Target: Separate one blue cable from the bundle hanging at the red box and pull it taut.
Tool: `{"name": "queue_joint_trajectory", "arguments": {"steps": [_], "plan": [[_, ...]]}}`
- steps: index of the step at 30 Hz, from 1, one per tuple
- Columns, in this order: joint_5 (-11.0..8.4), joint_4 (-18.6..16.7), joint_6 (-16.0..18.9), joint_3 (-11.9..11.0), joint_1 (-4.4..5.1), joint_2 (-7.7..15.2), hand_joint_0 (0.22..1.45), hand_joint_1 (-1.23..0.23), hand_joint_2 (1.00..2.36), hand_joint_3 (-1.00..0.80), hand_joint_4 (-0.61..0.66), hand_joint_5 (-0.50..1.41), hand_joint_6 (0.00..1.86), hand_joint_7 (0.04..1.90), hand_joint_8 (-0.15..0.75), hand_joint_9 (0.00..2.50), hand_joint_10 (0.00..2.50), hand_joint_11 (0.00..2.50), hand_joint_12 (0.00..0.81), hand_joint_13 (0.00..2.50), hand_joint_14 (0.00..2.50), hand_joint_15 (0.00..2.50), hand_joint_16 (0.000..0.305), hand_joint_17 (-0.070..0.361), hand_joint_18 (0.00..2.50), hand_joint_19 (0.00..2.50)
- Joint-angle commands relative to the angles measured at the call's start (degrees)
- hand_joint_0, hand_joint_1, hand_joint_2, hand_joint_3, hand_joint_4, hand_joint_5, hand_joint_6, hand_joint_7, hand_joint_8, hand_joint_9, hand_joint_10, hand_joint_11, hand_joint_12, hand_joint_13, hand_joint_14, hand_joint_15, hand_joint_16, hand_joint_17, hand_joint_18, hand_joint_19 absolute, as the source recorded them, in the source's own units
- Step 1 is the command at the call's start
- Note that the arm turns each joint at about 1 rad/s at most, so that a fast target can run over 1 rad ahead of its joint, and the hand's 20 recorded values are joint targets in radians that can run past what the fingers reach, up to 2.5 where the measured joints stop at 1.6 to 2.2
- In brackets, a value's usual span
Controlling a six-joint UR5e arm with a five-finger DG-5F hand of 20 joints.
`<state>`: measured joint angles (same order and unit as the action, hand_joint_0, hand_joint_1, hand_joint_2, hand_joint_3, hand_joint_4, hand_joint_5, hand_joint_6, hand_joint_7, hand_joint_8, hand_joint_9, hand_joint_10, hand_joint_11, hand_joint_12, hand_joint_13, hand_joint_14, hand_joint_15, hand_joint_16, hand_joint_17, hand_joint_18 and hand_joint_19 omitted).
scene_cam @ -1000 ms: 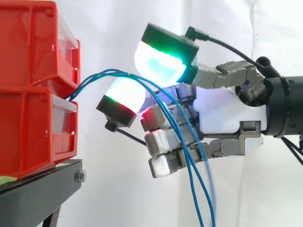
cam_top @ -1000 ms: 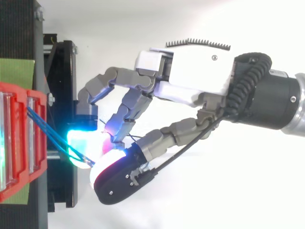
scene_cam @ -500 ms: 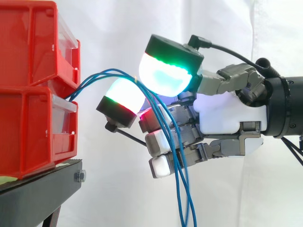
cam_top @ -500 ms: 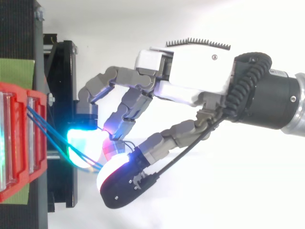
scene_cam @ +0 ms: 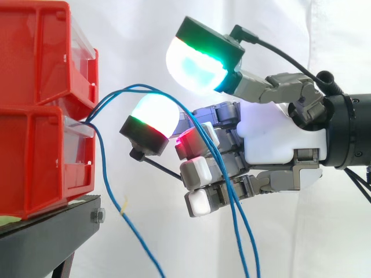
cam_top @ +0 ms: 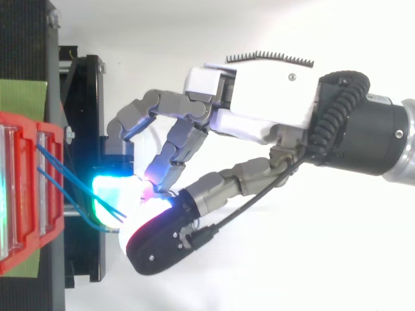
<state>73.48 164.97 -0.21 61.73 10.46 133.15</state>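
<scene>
Three blue cables (scene_cam: 105, 174), two red bins (scene_cam: 35, 162), one hand (scene_cam: 278, 139).

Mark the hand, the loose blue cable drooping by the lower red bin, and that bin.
hand (scene_cam: 278, 139), side view, on the white palm.
loose blue cable (scene_cam: 105, 171), side view, on the hanging stretch beside the bin.
lower red bin (scene_cam: 35, 162), side view, on its side wall.
</scene>
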Motion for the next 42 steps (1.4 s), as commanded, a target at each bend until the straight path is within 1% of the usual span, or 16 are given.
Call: {"name": "queue_joint_trajectory", "arguments": {"steps": [1,6,8,10,13,19,20,25,26,27,29,31,33,35,38,42], "plan": [[-0.01,0.0,0.12,-0.03,0.0,0.0,0.66,-0.75,1.0,-0.47,0.06,-0.17,0.93,1.0,0.367,1.19,0.02,1.11,0.365,1.14,0.02,0.74,0.039,0.088,0.89,0.64],[-0.01,0.09,0.21,0.05,0.0,0.0,0.7,-0.83,1.02,-0.24,-0.01,-0.18,0.95,1.15,0.374,1.18,0.02,1.11,0.368,1.14,0.02,0.74,0.04,0.091,0.9,0.64],[-0.01,0.09,0.21,-0.03,0.0,0.0,0.71,-0.85,1.02,-0.22,-0.03,-0.19,0.96,1.12,0.366,1.17,0.02,1.12,0.365,1.14,0.02,0.74,0.04,0.091,0.9,0.64],[-0.09,0.09,0.21,0.05,0.0,0.0,0.72,-0.86,1.02,-0.23,-0.03,-0.19,0.97,1.07,0.366,1.16,0.01,1.12,0.367,1.14,0.02,0.74,0.04,0.091,0.9,0.64],[-0.09,0.18,0.21,0.05,0.0,0.0,0.75,-0.88,1.02,-0.26,-0.04,-0.19,0.97,1.08,0.359,1.16,0.01,1.16,0.36,1.15,0.02,0.77,0.04,0.089,0.9,0.64],[-0.36,0.18,1.09,0.05,0.0,0.0,0.81,-0.87,1.0,-0.45,-0.03,-0.2,0.97,1.04,0.345,1.19,0.01,1.22,0.353,1.18,0.02,0.84,0.037,0.084,0.88,0.64],[-0.53,0.18,1.7,0.14,0.09,0.0,0.82,-0.88,1.0,-0.5,-0.03,-0.2,0.97,1.0,0.347,1.2,0.01,1.26,0.348,1.19,0.03,0.88,0.036,0.082,0.88,0.63],[-0.8,0.53,3.55,0.67,0.09,0.0,0.79,-0.92,1.0,-0.5,0.02,-0.19,0.96,0.99,0.33,1.29,0.0,1.47,0.345,1.28,0.03,1.01,0.034,0.076,0.91,0.58],[-0.71,0.53,3.72,0.76,0.09,0.0,0.78,-0.92,1.0,-0.5,0.03,-0.18,0.96,0.98,0.319,1.3,0.05,1.52,0.341,1.29,0.02,1.05,0.033,0.075,0.91,0.58],[-0.8,0.53,3.99,0.85,0.09,0.0,0.77,-0.91,1.0,-0.5,0.04,-0.18,0.96,0.99,0.313,1.29,0.2,1.5,0.339,1.3,0.03,1.08,0.033,0.075,0.91,0.59],[-0.8,0.53,5.39,0.85,0.18,0.0,0.76,-0.91,1.0,-0.5,0.04,-0.18,0.96,0.99,0.306,1.28,0.36,1.52,0.333,1.33,0.03,1.16,0.033,0.074,0.91,0.59],[-0.8,0.53,5.48,0.85,0.09,0.0,0.76,-0.91,1.0,-0.5,0.05,-0.18,0.96,1.0,0.298,1.24,0.69,1.46,0.33,1.35,0.03,1.24,0.033,0.075,0.91,0.61],[-0.8,0.53,5.66,0.85,0.09,0.0,0.74,-0.91,1.0,-0.5,0.05,-0.18,0.96,0.97,0.302,1.24,0.72,1.47,0.329,1.35,0.02,1.25,0.034,0.077,0.91,0.62],[-0.8,0.53,5.75,0.93,0.09,0.0,0.7,-0.89,1.0,-0.5,0.07,-0.18,0.96,0.96,0.304,1.21,0.65,1.46,0.331,1.35,0.02,1.26,0.035,0.079,0.92,0.63],[-0.71,0.53,5.83,0.85,0.09,0.0,0.64,-0.83,1.0,-0.5,0.09,-0.19,0.94,0.95,0.335,1.27,0.01,1.53,0.343,1.27,0.03,1.06,0.037,0.082,0.91,0.63],[-0.71,0.35,5.83,0.85,0.18,0.0,0.63,-0.74,1.0,-0.5,0.09,-0.18,0.94,0.97,0.358,1.2,0.01,1.31,0.361,1.2,0.03,0.92,0.04,0.089,0.9,0.63]]}}
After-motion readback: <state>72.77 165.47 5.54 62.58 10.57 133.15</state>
